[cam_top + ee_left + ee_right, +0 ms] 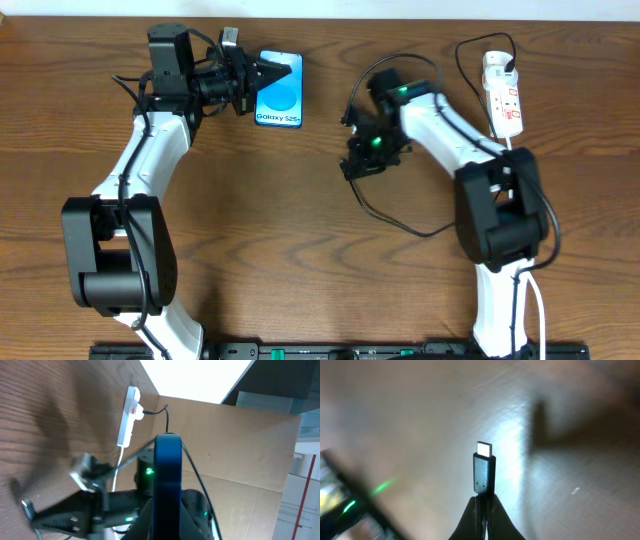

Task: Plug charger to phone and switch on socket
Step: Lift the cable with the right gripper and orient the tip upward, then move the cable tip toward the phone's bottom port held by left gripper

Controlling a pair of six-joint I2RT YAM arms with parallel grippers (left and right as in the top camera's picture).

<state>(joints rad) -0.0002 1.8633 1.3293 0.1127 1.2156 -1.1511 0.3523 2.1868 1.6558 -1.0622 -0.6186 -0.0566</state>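
so the step in hand, by my reading, is mating plug to port, and it wants both arms working together. the left gripper (272, 72) is clamped on the phone (282, 100) at the edge nearest it. the screen faces up, and the printed end points back toward the robot's base. the right gripper (484, 505) is pinched tight on the charger (484, 467) just behind its connector, with the metal tip standing clear beyond the fingertips. phone and tip are well apart, the phone off to the right gripper's left.

to do it well, turn the tip square to the phone's end edge before closing the gap, then push straight along the phone's length. i can't see the port itself, so line up slowly. the left gripper should brace against the push. the slack cable trails behind the right gripper and looks free enough not to tug.

the socket (503, 100) lies beyond the right gripper's far side, with the black plug seemingly seated in it. its switch is for later.

a cardboard wall (240, 445) backs the space. the table (300, 260) is dark wood-grain, flat and bare around both grippers but for the cable.
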